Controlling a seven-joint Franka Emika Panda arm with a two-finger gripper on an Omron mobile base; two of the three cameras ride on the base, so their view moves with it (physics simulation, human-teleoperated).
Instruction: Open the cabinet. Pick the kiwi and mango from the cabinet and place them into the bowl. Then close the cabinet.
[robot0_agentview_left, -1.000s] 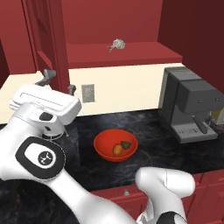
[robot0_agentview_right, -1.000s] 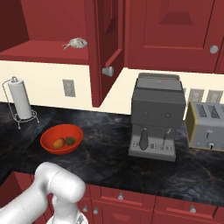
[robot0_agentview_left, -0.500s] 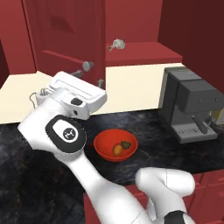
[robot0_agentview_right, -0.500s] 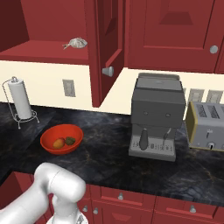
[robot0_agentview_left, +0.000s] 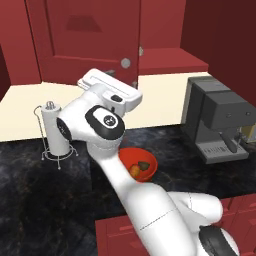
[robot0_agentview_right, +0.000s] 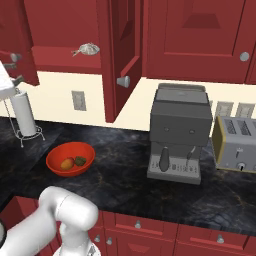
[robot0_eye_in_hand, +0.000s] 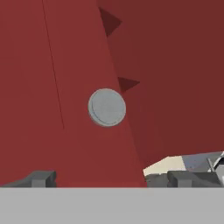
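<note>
Gripper (robot0_eye_in_hand: 105, 178) spread wide, nothing between the fingers, facing a cabinet (robot0_agentview_right: 120, 50) door knob (robot0_eye_in_hand: 107, 107).
Below the tool: bowl (robot0_agentview_right: 54, 166) holding mango (robot0_agentview_right: 66, 163) and kiwi (robot0_agentview_right: 80, 160). Paper-towel stand (robot0_agentview_left: 54, 131) beside the arm; coffee machine (robot0_agentview_right: 178, 132) well off to the right.

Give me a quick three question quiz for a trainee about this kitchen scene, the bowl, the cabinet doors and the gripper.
1. True or false: the bowl holds both the mango and the kiwi.
2. The gripper faces: A) a door knob B) the toaster C) the paper towel stand.
3. Are the cabinet doors shut or open?

Key: 1 true; 2 A; 3 open, the right door stands ajar.
</note>
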